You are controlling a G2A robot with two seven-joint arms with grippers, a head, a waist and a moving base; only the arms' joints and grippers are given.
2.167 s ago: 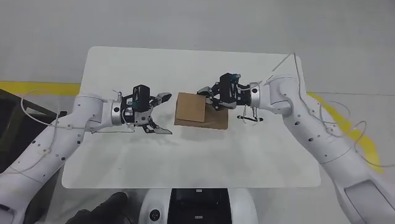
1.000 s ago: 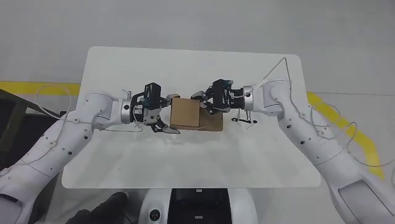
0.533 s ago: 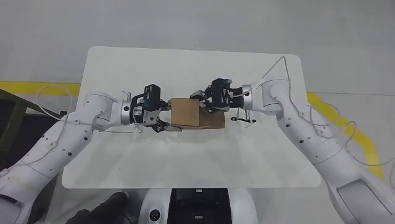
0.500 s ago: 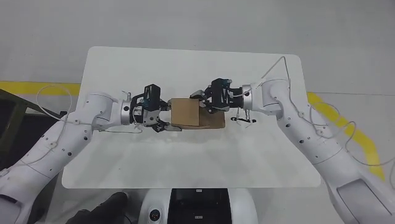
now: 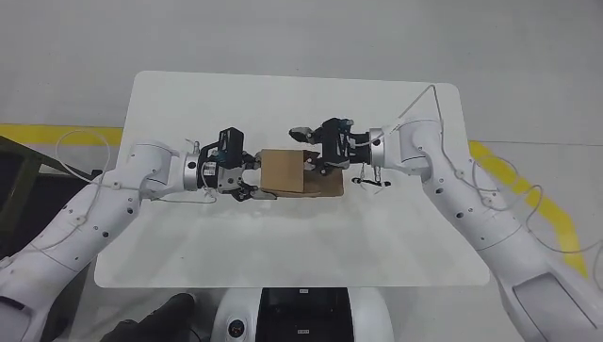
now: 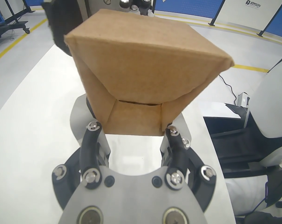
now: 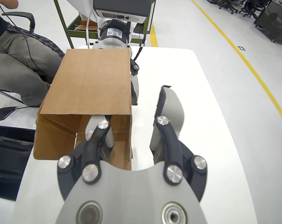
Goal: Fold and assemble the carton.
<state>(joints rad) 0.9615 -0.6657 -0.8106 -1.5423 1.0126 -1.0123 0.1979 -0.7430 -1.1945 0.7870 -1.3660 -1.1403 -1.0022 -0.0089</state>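
**Item:** 1 carton (image 5: pixel 283 171), brown, held above the surface (image 5: pixel 283 248) between the 2 sets of fingers.

**Progress (judged):** Part-assembled. The body is opened into a tube. The end toward the right fingers (image 7: pixel 170 108) gapes, its closing not yet done.

**Grip:** The left fingers (image 6: pixel 77 117) are clamped on the carton's opposite end. The right fingers are apart, 1 inside the mouth and 1 outside the side wall.

**Room:** The surface edges lie well apart from both sets of fingers, so there is room to swing outward.

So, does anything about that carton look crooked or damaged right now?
No damage shows, and the carton looks square: the end pinched in the left end effector is about as wide as the far end. The right end effector straddles one wall, a finger inside the open end.
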